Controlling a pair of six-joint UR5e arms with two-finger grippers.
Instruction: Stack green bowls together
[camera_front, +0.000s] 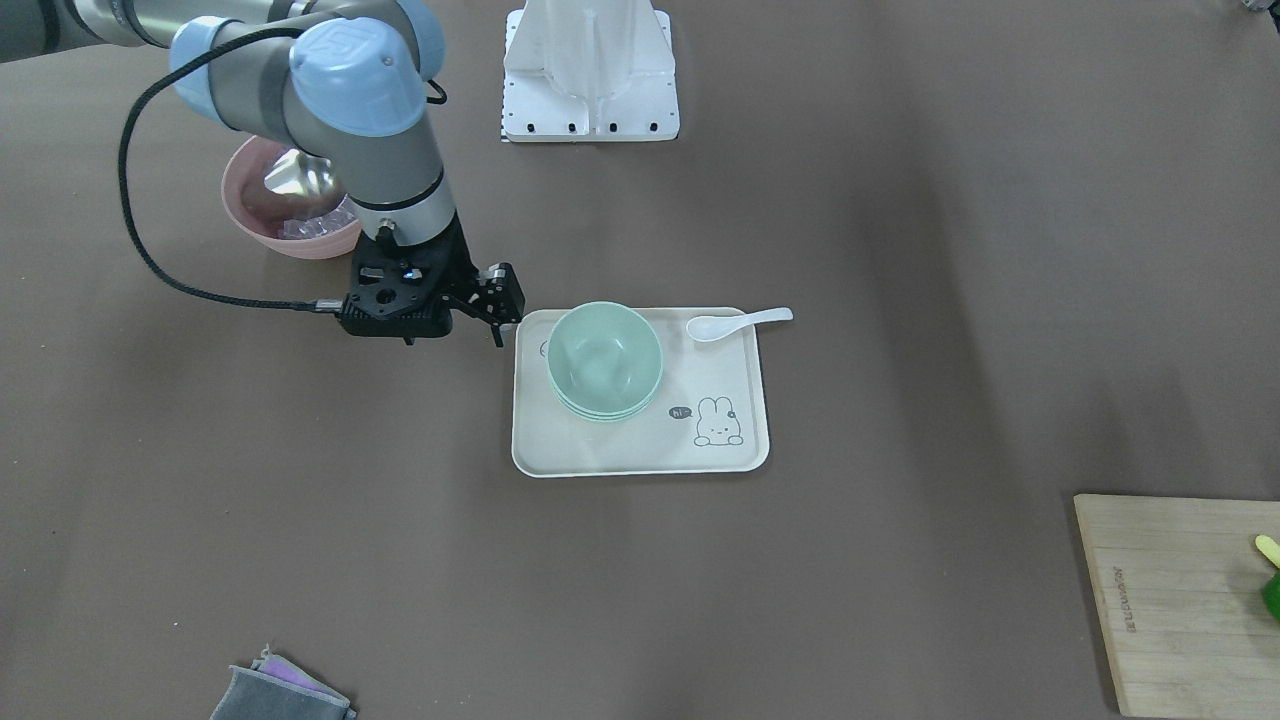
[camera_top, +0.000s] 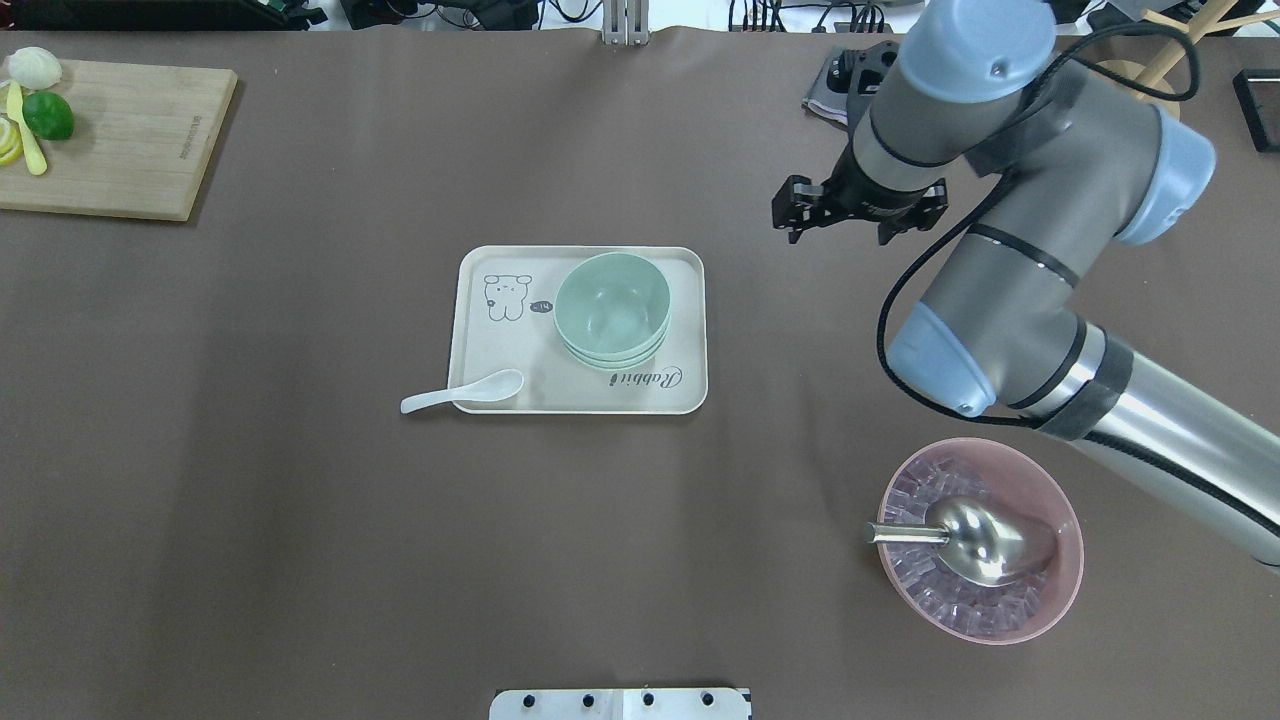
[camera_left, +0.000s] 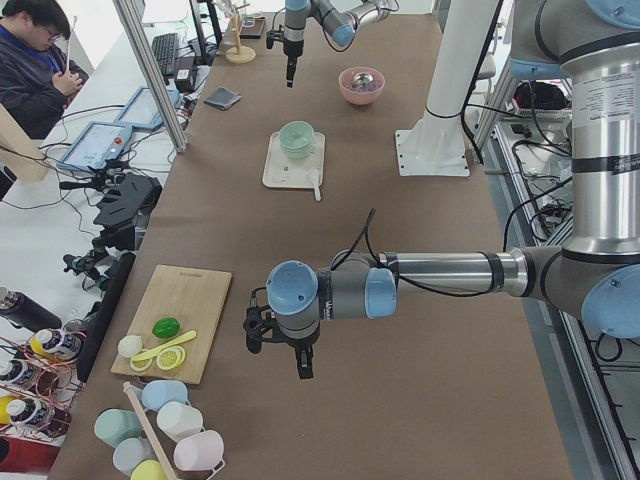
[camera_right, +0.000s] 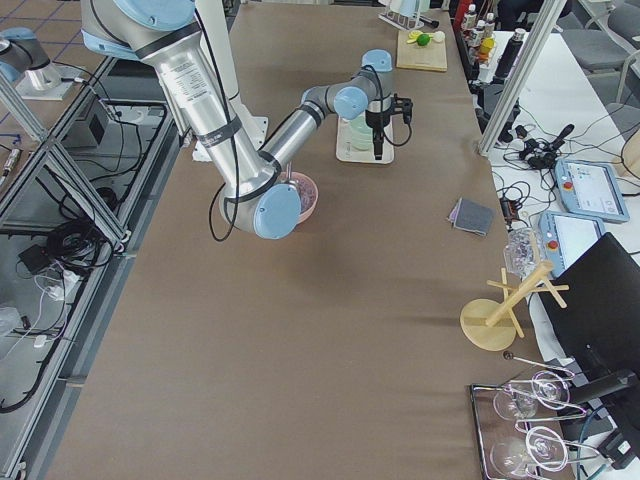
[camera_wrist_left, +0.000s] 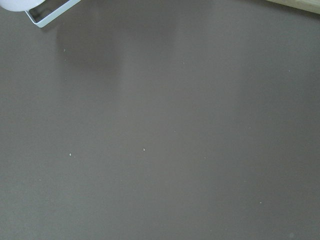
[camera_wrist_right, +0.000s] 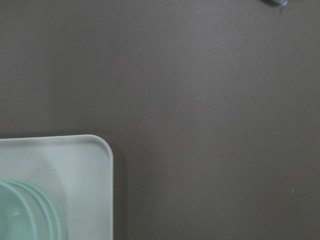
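From the front, three small round pale green bowls (camera_front: 605, 360) sit one inside the other on a flat cream tray with a bunny drawing (camera_front: 640, 462). I think the stacking is done. The right gripper (camera_front: 499, 318) hangs just beside the tray, on the robot's right. It holds nothing. Its fingers are spread wide.

From above, the bowls look smooth and dull, not shiny. Their rims line up, so the pile sits straight. A shiny white soup spoon (camera_top: 465, 390) rests on the tray's near left edge, with its handle poking off. A big pink bowl (camera_top: 1055, 585) with clear cubes and a shiny metal scoop (camera_top: 975, 535) sits well apart, near right.

From the left side, the left gripper (camera_left: 302, 362) hangs over the bare brown table (camera_left: 400, 420), far from the tray. It is wide open.

The right wrist camera sees only a round tray corner and the bowl rims.
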